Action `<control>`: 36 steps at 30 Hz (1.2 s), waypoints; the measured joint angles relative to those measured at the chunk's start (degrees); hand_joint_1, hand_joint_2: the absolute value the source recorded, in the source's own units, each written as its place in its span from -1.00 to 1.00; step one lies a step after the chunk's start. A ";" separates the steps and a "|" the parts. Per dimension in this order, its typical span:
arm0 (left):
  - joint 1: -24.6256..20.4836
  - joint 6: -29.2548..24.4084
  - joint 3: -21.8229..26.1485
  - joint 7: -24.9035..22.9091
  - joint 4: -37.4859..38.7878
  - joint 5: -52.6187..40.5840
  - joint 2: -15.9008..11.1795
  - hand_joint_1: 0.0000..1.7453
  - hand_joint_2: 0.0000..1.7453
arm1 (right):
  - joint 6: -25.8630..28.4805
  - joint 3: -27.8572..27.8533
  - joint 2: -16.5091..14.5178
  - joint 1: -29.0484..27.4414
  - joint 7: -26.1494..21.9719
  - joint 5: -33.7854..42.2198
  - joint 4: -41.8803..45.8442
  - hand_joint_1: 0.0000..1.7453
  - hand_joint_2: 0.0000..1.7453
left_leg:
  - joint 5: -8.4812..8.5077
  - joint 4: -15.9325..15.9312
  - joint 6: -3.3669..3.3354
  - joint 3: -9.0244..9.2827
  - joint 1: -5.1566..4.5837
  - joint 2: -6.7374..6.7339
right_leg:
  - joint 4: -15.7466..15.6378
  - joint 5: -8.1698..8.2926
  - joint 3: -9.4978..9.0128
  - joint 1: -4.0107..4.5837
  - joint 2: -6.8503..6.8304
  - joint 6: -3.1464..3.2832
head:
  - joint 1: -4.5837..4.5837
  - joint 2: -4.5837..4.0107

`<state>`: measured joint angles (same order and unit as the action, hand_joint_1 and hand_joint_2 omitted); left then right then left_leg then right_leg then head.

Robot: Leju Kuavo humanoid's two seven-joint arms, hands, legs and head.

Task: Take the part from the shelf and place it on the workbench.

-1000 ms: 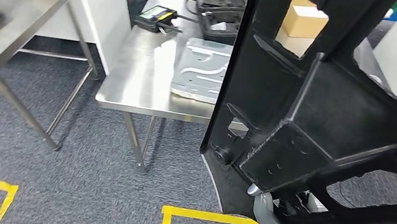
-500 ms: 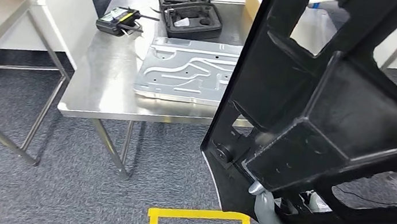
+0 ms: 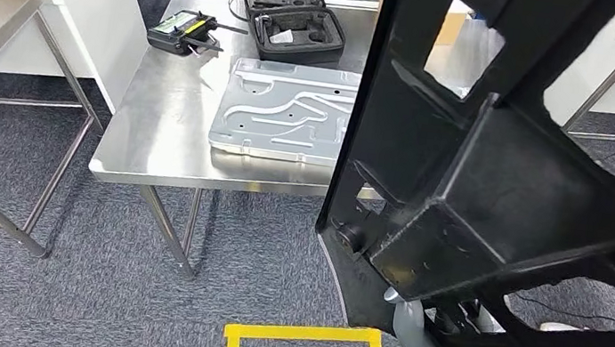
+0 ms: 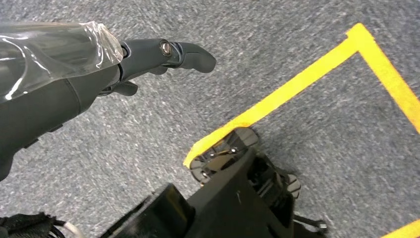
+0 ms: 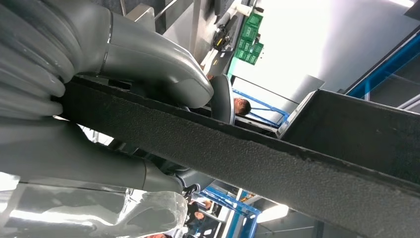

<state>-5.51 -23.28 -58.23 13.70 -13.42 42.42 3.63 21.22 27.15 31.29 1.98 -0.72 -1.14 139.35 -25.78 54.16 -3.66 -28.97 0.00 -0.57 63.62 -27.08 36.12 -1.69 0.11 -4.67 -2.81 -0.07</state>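
**Black part held up in the right hand, short of the steel surface**

The large black part [image 3: 499,190] is taking up the right side of the head view, standing tilted in the air in front of the robot and hiding the right side of the steel surface [image 3: 157,131] behind it. It is a moulded frame with open cut-outs and a boxy block in its middle. Its lower end is hanging over the grey carpet [image 3: 91,289], not touching the surface.

The right hand [image 5: 99,99] is gripping the part: in the right wrist view its thick grey thumb is pressing on one face of the part's rough black edge, and the darker fingers [image 5: 74,158] are lying against the other face. In the head view the ribbed grey wrist cover is showing just under the part's lower edge.

The left hand [image 4: 148,59] is hanging over the carpet and holding nothing, with its fingers loosely apart and one stretched out straight.

On the surface, a pressed silver metal panel [image 3: 284,121] is lying flat near the front edge. Behind it, toward the far edge, an open black case [image 3: 297,20] is sitting, and a small black handheld device [image 3: 181,31] is resting at the far left corner.

Yellow tape [image 3: 309,340] is marking a rectangle on the carpet in front of the surface.
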 joint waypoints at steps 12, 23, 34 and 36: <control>-0.16 0.01 0.01 -0.10 0.02 0.13 -0.08 -1.00 1.00 | 0.00 0.02 -0.04 -0.06 0.01 -0.03 -0.02 1.00 1.00 | -6.27 19.54 2.70 -11.22 0.25 0.06 | -7.23 -1.43 -6.56 0.12 0.65 3.45 | 0.38 0.00; 0.22 0.01 0.02 -0.45 0.25 -0.02 -0.28 -1.00 1.00 | 0.09 0.04 0.01 0.08 0.01 -0.05 -0.03 1.00 1.00 | 2.90 -1.22 -1.36 -2.04 -0.96 0.65 | -2.32 -2.40 -8.84 0.02 1.05 1.41 | 0.39 -0.01; 0.42 0.07 0.02 0.02 0.31 0.23 -0.13 -1.00 1.00 | 0.51 0.08 0.01 -0.01 0.95 -0.65 -0.23 1.00 1.00 | -4.84 -1.12 1.24 6.23 -0.11 0.60 | -6.81 5.88 1.15 -0.48 -1.05 0.99 | 0.44 0.00; 0.18 0.08 0.01 0.03 0.31 0.27 -0.13 -1.00 1.00 | 0.73 0.03 0.09 0.04 1.84 -1.33 -0.22 1.00 1.00 | -5.24 -0.55 1.67 6.17 0.02 0.39 | -6.45 5.40 1.25 -0.39 -0.62 2.07 | 0.55 0.00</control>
<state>-5.32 -23.20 -58.23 13.74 -13.11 42.69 3.50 21.95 27.18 31.39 2.02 1.13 -2.47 139.14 -31.01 53.61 -1.99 -22.80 0.02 -0.18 57.18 -21.69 37.37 -2.08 -0.51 -2.60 -2.27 -0.07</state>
